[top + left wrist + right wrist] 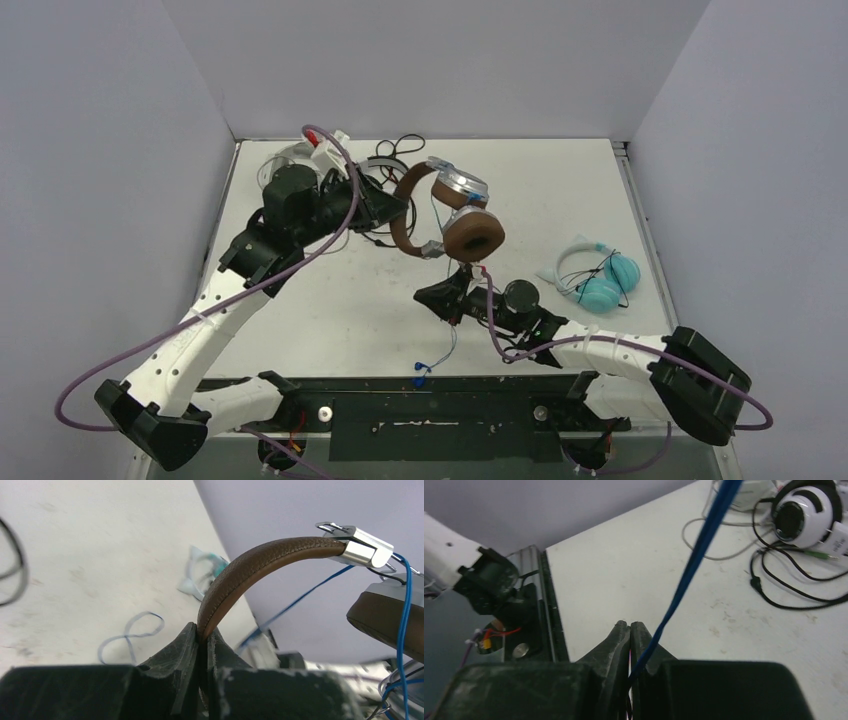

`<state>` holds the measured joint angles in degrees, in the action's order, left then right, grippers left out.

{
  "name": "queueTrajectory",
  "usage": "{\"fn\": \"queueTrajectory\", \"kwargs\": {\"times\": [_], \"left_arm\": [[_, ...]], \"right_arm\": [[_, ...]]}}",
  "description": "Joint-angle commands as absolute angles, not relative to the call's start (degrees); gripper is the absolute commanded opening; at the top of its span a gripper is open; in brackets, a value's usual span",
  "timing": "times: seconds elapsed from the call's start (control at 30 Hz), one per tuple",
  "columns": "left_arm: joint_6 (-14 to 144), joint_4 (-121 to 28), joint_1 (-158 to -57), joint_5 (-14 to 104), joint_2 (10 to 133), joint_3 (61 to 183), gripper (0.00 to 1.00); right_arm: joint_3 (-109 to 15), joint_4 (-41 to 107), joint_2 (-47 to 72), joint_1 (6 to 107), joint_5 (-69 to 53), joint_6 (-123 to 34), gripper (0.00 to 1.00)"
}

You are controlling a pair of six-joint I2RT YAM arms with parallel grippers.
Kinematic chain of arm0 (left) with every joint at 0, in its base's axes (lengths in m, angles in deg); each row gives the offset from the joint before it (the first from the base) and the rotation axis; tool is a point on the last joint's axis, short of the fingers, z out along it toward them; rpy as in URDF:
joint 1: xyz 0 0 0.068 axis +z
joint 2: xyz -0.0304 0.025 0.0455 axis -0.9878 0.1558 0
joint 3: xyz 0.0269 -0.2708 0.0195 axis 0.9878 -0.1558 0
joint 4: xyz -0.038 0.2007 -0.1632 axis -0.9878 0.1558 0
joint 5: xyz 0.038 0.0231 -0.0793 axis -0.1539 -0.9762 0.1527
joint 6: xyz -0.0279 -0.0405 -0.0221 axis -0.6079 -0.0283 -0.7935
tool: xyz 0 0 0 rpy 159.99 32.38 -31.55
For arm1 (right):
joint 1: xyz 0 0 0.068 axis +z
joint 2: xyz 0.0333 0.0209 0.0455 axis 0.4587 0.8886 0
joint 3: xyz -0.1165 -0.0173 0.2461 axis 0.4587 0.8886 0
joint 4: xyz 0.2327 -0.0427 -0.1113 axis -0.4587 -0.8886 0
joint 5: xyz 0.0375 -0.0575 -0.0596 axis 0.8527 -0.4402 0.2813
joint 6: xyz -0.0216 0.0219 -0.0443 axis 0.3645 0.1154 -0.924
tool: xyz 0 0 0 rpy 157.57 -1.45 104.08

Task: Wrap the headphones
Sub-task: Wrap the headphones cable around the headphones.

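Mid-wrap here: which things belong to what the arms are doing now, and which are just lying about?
In hand:
- brown headphones
- blue cable
- left gripper, shut on the headband
- right gripper, pinching the cable

Lying about:
- teal headphones
- black-and-white headphones

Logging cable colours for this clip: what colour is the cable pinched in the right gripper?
The cable is blue; the right wrist view shows it best.
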<state>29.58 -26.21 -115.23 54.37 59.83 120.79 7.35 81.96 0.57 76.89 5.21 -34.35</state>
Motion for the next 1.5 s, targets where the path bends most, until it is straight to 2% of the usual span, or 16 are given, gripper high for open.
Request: {"fn": "queueTrajectory", "kwargs": {"times": [0.0, 0.17, 0.33, 0.47, 0.8, 1.0, 1.27, 1.47], "left_arm": [[38.02, -22.13, -111.85, 38.28, 59.64, 127.58, 0.00], [44.42, -23.24, -111.80, 20.60, 58.78, 123.88, 0.00], [51.02, -27.05, -112.19, 12.95, 58.59, 118.86, 0.00], [58.85, -27.17, -113.55, 7.46, 59.35, 117.56, 0.00], [86.45, -33.35, -123.73, 10.18, 55.09, 107.68, 0.00], [91.40, -31.30, -125.87, 13.29, 55.34, 105.09, 0.00], [98.29, -25.73, -130.81, 12.08, 58.68, 104.30, 0.00], [98.15, -25.58, -132.47, 16.11, 57.49, 103.91, 0.00]], "right_arm": [[7.34, 84.57, -5.40, 80.48, 11.06, -32.14, 0.00], [6.34, 77.23, -8.24, 86.91, 10.83, -31.48, 0.00], [4.30, 71.91, -9.78, 93.17, 8.61, -30.75, 0.00], [0.68, 64.12, -11.15, 94.31, 5.86, -31.69, 0.00], [-13.98, 37.75, -10.47, 94.21, -7.62, -39.60, 0.00], [-22.18, 25.30, -10.12, 92.78, -20.91, -42.84, 0.00], [-29.51, 14.69, -8.45, 86.38, -17.55, -46.21, 0.03], [-29.67, 14.30, -8.98, 82.50, -17.18, -46.48, 0.03]]}}
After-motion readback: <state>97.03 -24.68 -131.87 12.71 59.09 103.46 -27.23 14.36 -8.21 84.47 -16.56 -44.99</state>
